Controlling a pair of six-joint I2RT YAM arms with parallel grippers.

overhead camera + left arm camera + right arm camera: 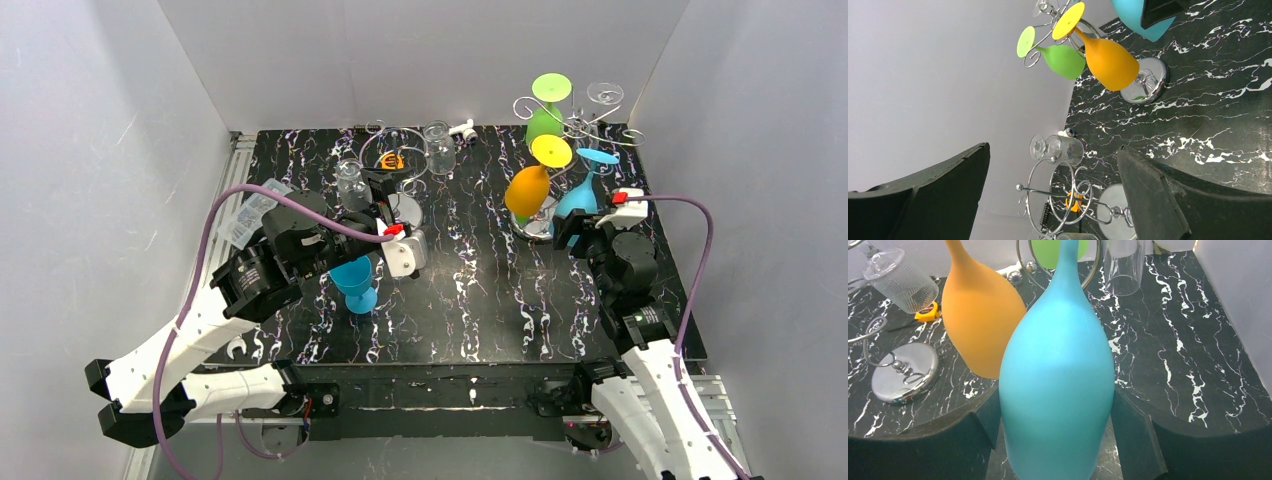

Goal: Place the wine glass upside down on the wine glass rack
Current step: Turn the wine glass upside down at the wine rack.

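At the far left edge of the table (pixel 480 310) you have a clear plastic piece (pixel 248 215) lying beside the left arm. Your left pincer (pixel 1053 150) is spread wide with nothing between its fingers (pixel 1158 190). It sits above the table near a second blue glass (pixel 355 282), which stands upright on its foot. Just behind that is the short wire stand (pixel 395 165) with round loops and a shiny base. One clear tumbler (pixel 352 182) is at its left and another (pixel 438 146) at its right, and a small orange object (pixel 392 160) shows through the loops. Moving right, you reach the wine glass rack (pixel 1147 85), a tall wire stand on a round metal base. An orange glass (pixel 527 190) with a yellow foot and a green glass (pixel 545 122) both hang on it upside down, and a clear glass (pixel 605 95) sits at its far side. Your right pincer (pixel 1055 395) is closed on the bowl of the blue wine glass (pixel 580 198). That glass is held upside down, its bowl just beside the orange glass and its foot up among the rack's curled arms. You cannot tell from these views whether the foot rests on an arm.
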